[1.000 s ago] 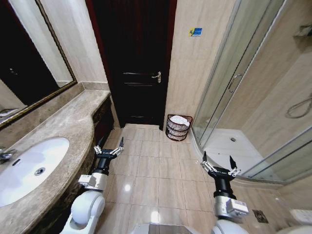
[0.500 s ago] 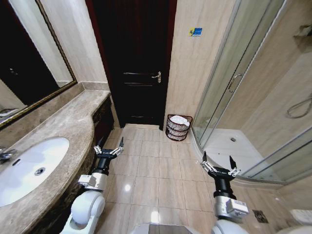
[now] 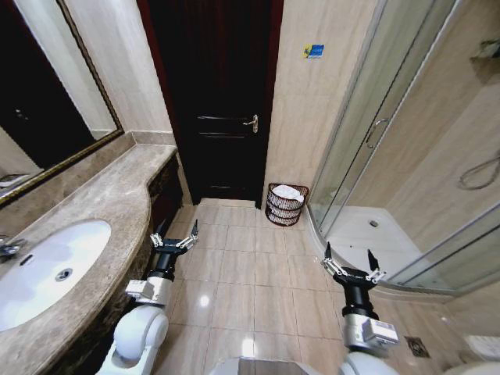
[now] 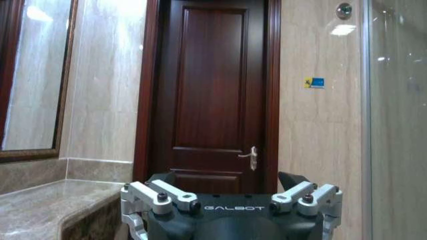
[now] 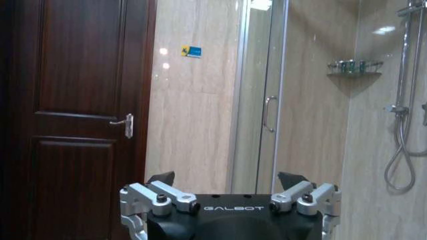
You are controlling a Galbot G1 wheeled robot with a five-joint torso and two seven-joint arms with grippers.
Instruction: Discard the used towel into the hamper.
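Tiled bathroom floor (image 3: 234, 273), hamper (image 3: 286, 205) holding towel (image 3: 287, 192), well beyond both spread grippers

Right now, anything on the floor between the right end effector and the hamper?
Nothing: head view shows bare floor tile from the open right end effector to the hamper.

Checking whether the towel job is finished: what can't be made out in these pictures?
- Hamper, head view: far off, so the white cloth inside cannot be identified for certain as the towel.
- Hamper's base: blurred by distance.
- Left gripper and right gripper: open, empty; arms cut off by the bottom edge.
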